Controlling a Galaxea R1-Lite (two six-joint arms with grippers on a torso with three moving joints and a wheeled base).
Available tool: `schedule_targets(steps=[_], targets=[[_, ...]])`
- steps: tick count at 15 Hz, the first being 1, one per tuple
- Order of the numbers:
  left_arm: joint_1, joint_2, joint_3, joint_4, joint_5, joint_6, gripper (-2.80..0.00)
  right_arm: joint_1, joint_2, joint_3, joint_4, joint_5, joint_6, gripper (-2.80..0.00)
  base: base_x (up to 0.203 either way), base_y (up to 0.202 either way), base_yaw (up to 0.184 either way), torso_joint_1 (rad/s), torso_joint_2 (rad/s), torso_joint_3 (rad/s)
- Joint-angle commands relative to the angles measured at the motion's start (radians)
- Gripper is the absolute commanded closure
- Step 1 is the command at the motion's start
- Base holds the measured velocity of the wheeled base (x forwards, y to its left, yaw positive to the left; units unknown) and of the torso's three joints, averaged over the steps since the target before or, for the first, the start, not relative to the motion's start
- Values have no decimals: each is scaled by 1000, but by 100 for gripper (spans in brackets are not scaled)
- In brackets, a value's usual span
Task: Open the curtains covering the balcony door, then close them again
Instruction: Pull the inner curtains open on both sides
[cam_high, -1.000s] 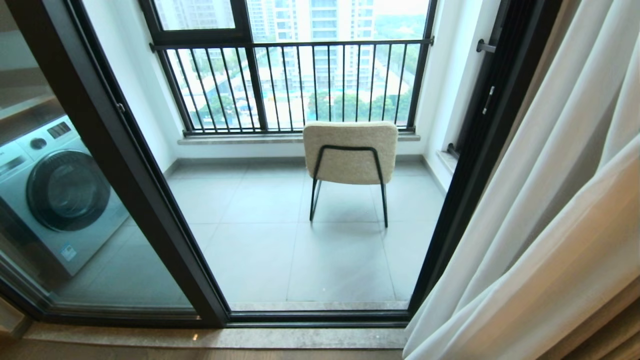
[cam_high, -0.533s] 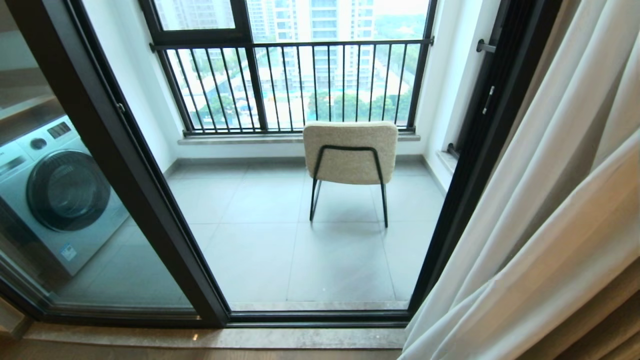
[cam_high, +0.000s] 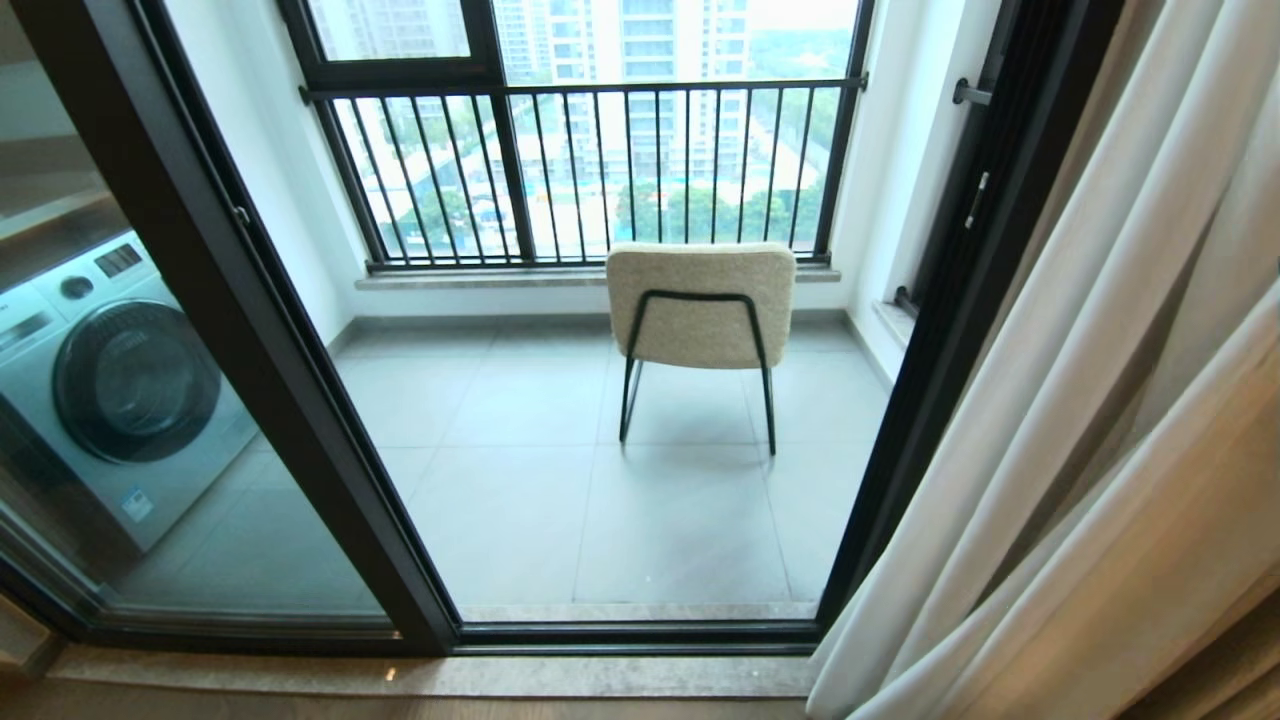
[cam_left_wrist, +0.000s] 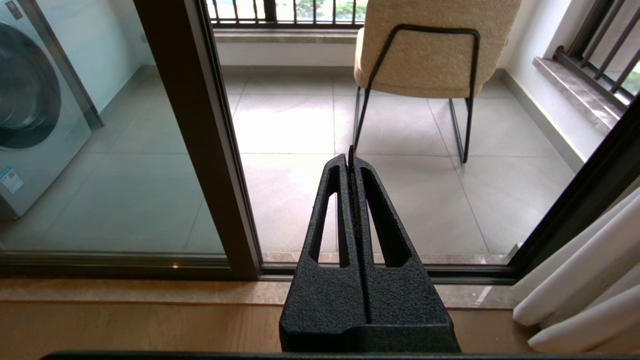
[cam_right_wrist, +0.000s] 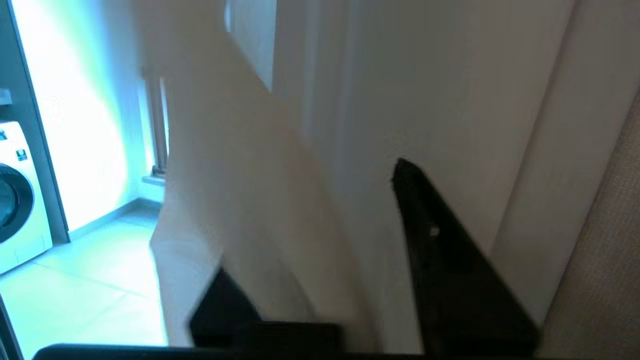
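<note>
Balcony door (cam_high: 640, 330) uncovered; curtains (cam_high: 1080, 420) bunched rt, folds vertical, between right gripper's (cam_right_wrist: 325, 260) parted jaws; left gripper (cam_left_wrist: 351, 165) clenched, farther.

Beige upholstered chair (cam_high: 700, 305) on thin black metal legs, standing on grey floor tiles (cam_high: 520, 500), back turned to camera. Black-barred railing (cam_high: 600, 170) just behind chair, along far edge; high-rise buildings (cam_high: 650, 40) and trees beyond. Front-loading washing machine (cam_high: 110, 390) at left, seen through glass, dark round porthole facing right. Pale stone threshold strip (cam_high: 430, 675) at near edge, wood flooring (cam_left_wrist: 140, 325) in front.
</note>
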Motion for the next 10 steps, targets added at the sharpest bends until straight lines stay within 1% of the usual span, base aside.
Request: schedule_targets(steps=[1,3,6,10], targets=[[0,0,0,0,0,0,0,0,-21,6,-48,7,4,-280,0,0,0,0,0,0],[0,0,0,0,0,0,0,0,-42,8,-48,7,14,-280,0,0,0,0,0,0],[0,0,0,0,0,-1,0,0,-97,34,-48,7,79,-280,0,0,0,0,0,0],[0,0,0,0,0,-1,0,-1,-199,111,-48,8,89,-280,0,0,0,0,0,0]])
